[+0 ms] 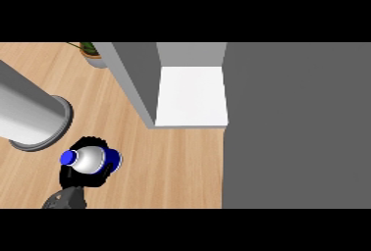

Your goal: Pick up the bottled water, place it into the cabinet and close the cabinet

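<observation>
Head view: the bottled water (91, 160) sits in the near-left part of the scene, above the wooden desk (174, 166). It is seen almost end-on, so its long axis runs roughly toward the viewer, with the top tipped to the left: the small round blue cap (69, 157) shows at the left end, the pale rounded shoulder swells behind it, and a blue band of label (115, 159) curves along the right side. The body looks smooth and glossy.

The left robot hand (81, 179) comes up from the lower edge on a grey forearm. Its black fingers curl round the bottle from behind and below, so it is gripping the bottle; the black shape rims the bottle on the far-left and near sides. The right robot hand does not show.

The desk has a light wood grain running roughly top to bottom. At far left lies a large, smooth grey cylinder (29, 117) with a darker flared rim. A potted plant (91, 51) stands at the far edge. The cabinet (145, 83) is grey-walled, and its open side shows a flat white shelf (192, 98) with nothing visible on it. A broad, plain dark grey panel (297, 127) fills the right side.
</observation>
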